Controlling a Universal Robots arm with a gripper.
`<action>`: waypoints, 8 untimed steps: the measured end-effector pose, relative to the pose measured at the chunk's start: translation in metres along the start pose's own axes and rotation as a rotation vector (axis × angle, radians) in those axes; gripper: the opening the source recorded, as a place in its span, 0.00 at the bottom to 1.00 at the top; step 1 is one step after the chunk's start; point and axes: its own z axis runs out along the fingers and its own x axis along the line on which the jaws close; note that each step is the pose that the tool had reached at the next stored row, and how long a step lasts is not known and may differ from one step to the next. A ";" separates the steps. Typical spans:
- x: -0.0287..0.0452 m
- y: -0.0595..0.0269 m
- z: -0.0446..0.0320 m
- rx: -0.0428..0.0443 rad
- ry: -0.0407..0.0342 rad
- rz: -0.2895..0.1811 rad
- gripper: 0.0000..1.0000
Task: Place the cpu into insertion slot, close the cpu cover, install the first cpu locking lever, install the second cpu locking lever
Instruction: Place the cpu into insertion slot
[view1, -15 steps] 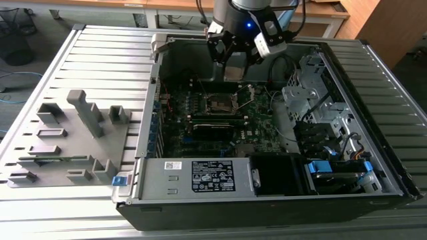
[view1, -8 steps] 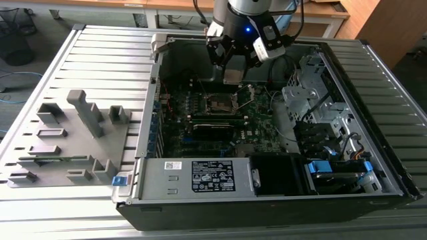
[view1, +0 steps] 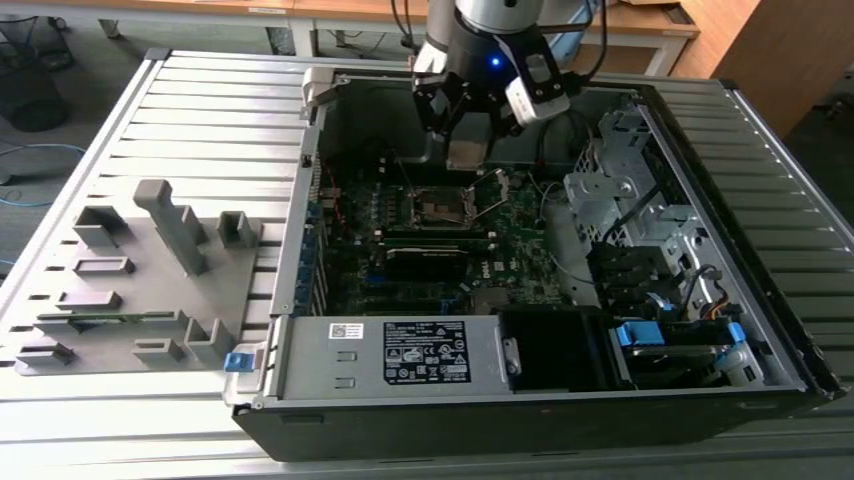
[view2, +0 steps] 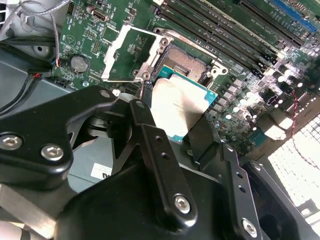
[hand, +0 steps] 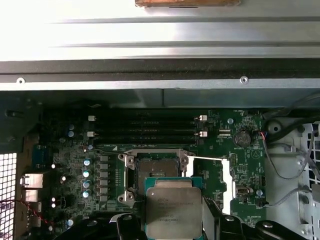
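Observation:
My gripper hangs inside the open computer case, above the far side of the motherboard. It is shut on the cpu, a flat square chip with a dull silver top, held by two opposite edges between the black fingers. In both wrist views the cpu hovers just short of the insertion slot, partly overlapping its near edge. The insertion slot is bare, its dark contact field showing. The cpu cover is swung open beside the slot, its window showing green board. The slot lies below and just in front of the gripper.
Long black memory slots run beside the socket. A power supply box with a white label fills the case's near side. Drive cages and cables stand at the exterior view's right. A grey parts fixture sits outside the case.

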 end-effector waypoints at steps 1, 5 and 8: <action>0.0000 -0.0001 0.0009 0.0000 0.0000 0.000 0.54; 0.0000 -0.0003 0.0029 0.0003 0.0001 0.000 0.54; 0.0000 -0.0003 0.0032 0.0000 0.0000 0.000 0.54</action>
